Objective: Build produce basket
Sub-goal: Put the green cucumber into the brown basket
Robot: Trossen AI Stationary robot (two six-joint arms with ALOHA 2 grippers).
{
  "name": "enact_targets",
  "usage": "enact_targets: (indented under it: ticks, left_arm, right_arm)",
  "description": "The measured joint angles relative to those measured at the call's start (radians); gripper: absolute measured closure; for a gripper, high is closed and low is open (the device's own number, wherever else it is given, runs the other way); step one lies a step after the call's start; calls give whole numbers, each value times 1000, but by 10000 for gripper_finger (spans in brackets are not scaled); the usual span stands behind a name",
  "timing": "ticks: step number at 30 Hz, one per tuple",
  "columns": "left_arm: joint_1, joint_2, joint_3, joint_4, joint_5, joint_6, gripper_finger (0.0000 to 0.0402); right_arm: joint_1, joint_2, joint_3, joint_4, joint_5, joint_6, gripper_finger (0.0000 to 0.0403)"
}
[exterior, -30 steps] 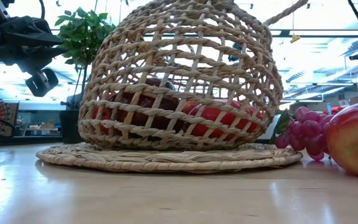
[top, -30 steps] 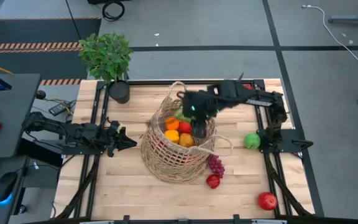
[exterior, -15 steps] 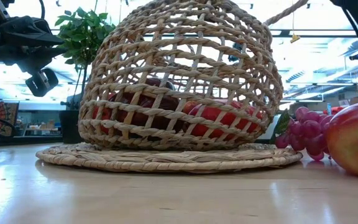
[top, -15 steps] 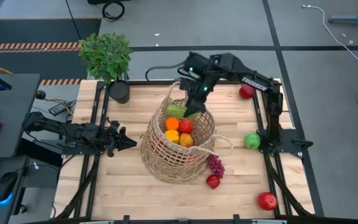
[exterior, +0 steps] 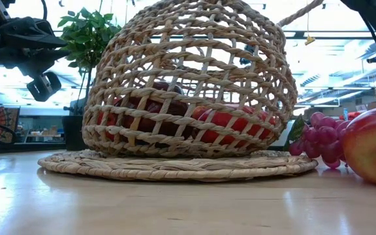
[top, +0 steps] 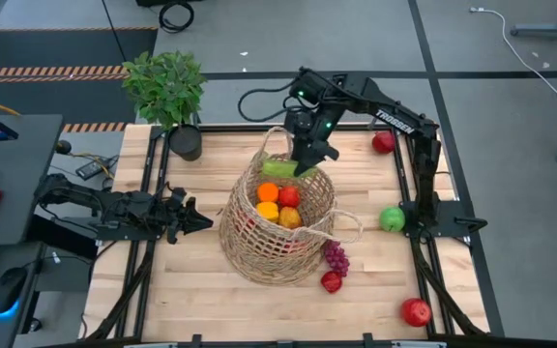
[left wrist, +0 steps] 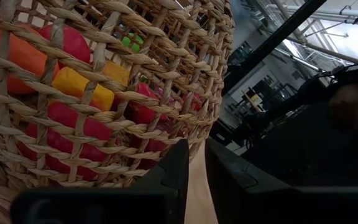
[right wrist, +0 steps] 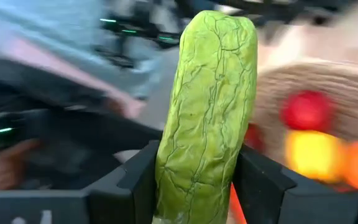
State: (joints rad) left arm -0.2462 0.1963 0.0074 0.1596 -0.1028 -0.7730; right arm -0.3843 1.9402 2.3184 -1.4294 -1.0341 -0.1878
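Note:
The tan wicker basket (top: 277,224) stands mid-table and holds oranges, a yellow pepper (top: 289,217) and red pieces. My right gripper (top: 307,160) hovers over the basket's far rim, shut on the green cucumber (top: 278,168). On the table lie a red apple (top: 383,142), a green apple (top: 392,218), purple grapes (top: 337,256), a small red piece (top: 332,281) and another red apple (top: 416,311). My left gripper (top: 201,220) waits, shut, just left of the basket (left wrist: 104,93). In the low view the basket (exterior: 188,85) fills the middle, with the grapes (exterior: 318,140) beside it. My right gripper pinches the cucumber near one end (right wrist: 191,186) between its two fingers (right wrist: 135,183), one on each side. The cucumber's long body (right wrist: 210,93) sticks out forward past the fingertips. It is lifted clear, above the fruit in the basket's far part (top: 278,168).
A leafy potted plant (top: 167,92) in a black pot (top: 186,143) stands at the far left corner. The basket's far loop handle (top: 277,135) rises beside the right gripper. Black frame rails (top: 433,261) run along the table's sides. Bare wood lies along the near edge.
My right arm has swung from lying across the table's right side to reaching in over the far edge, uncovering the far red apple. Its gripper has turned and shifted slightly toward the far edge, keeping the cucumber over the basket's far rim.

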Motion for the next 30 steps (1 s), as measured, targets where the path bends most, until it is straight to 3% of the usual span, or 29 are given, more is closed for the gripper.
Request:
enact_targets:
  ticks: [9, 16, 21, 30]
  left_arm:
    - [0, 0, 0, 0, 0, 0, 342]
    - [0, 0, 0, 0, 0, 0, 344]
    - [0, 0, 0, 0, 0, 0, 345]
    - [0, 0, 0, 0, 0, 0, 338]
  right_arm:
    - [85, 6, 0, -24, 570, 79, 217]
    - [179, 6, -5, -92, 701, 127, 217]
    - [233, 5, -102, 27, 876, 217, 217]
    - [294, 6, -344, 236, 1010, 428, 217]
